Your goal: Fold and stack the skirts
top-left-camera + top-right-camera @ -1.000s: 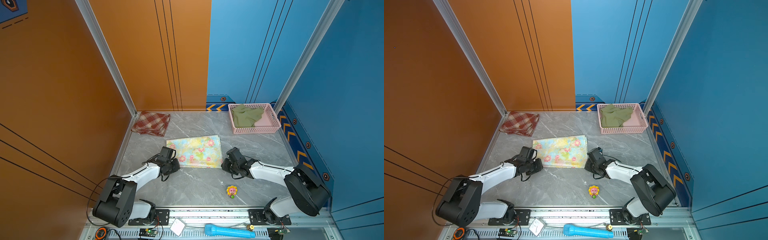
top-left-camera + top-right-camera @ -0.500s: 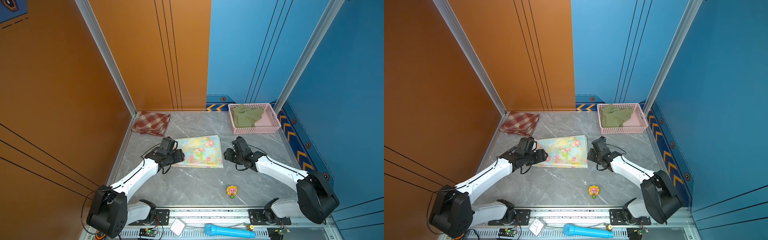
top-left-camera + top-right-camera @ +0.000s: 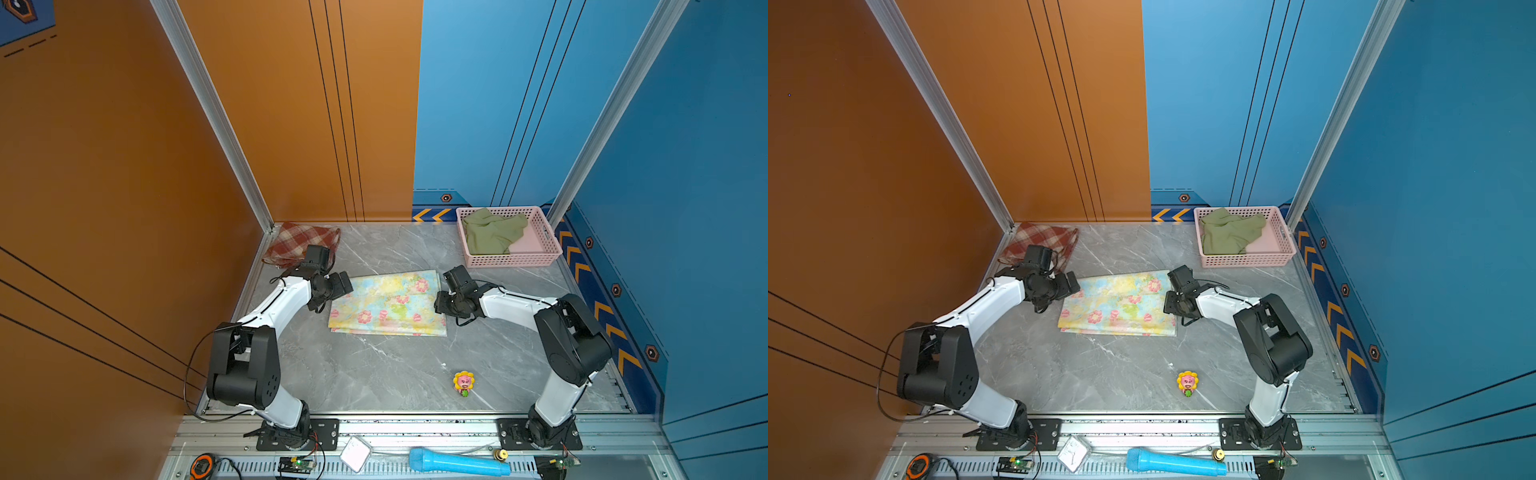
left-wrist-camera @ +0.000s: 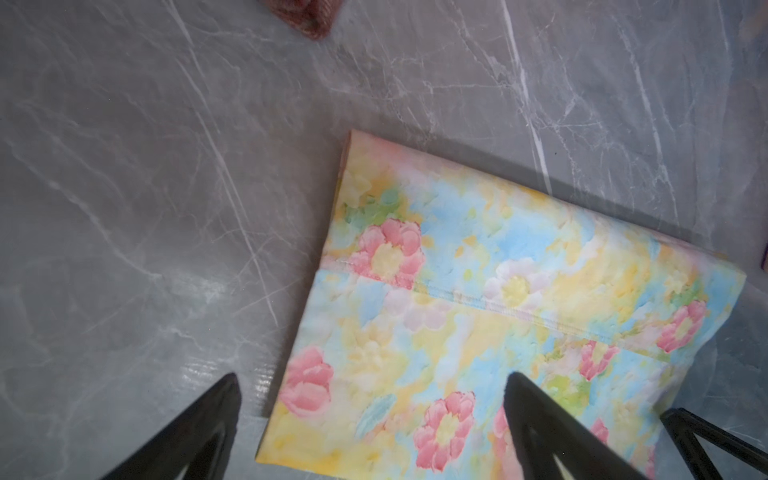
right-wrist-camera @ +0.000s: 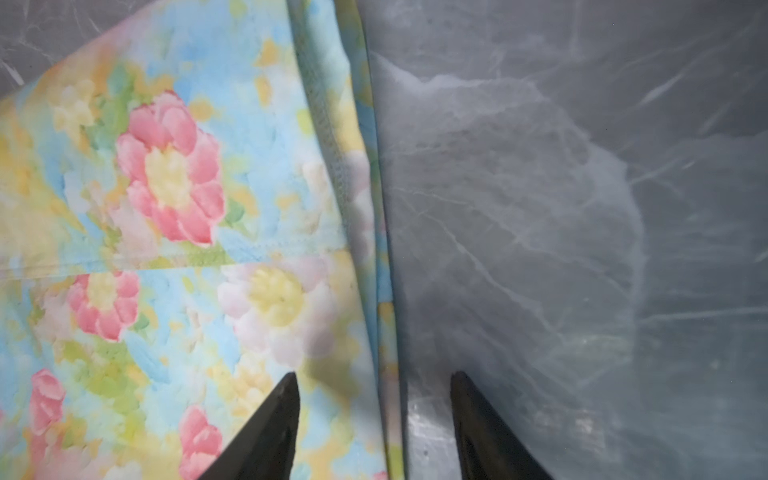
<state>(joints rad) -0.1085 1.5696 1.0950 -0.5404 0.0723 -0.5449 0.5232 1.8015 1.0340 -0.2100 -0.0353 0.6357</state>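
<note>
The red-and-cream plaid skirt [image 3: 301, 243] lies bunched in the far left corner of the grey marble worktop [image 3: 386, 370], against the orange wall. The left arm's wrist hides part of its near edge in both top views.

Just right of that, the left claw [image 3: 343, 283] hangs at the far left corner of the floral skirt [image 3: 386, 303]. Its jaws are spread wide and hold nothing. In the left wrist view one finger [image 4: 199, 424] is over bare worktop and the other [image 4: 540, 415] over the printed cloth.

The floral skirt lies flat in the middle of the worktop, folded into a rectangle. A stitched hem runs across its top face, and layered edges show along its near and right sides.

The right claw [image 3: 439, 300] sits low at the skirt's right edge with its jaws parted and no cloth pinched. In the right wrist view one finger [image 5: 270, 424] is over the print and the other [image 5: 482, 424] over bare worktop, with the skirt's layered edge running between them.

Nearer the front stands a small flower toy [image 3: 463, 382] with yellow petals, well apart from the cloth.

In the far right corner the olive green skirt [image 3: 490, 237] lies crumpled inside the pink basket [image 3: 515, 261], filling its left part.
</note>
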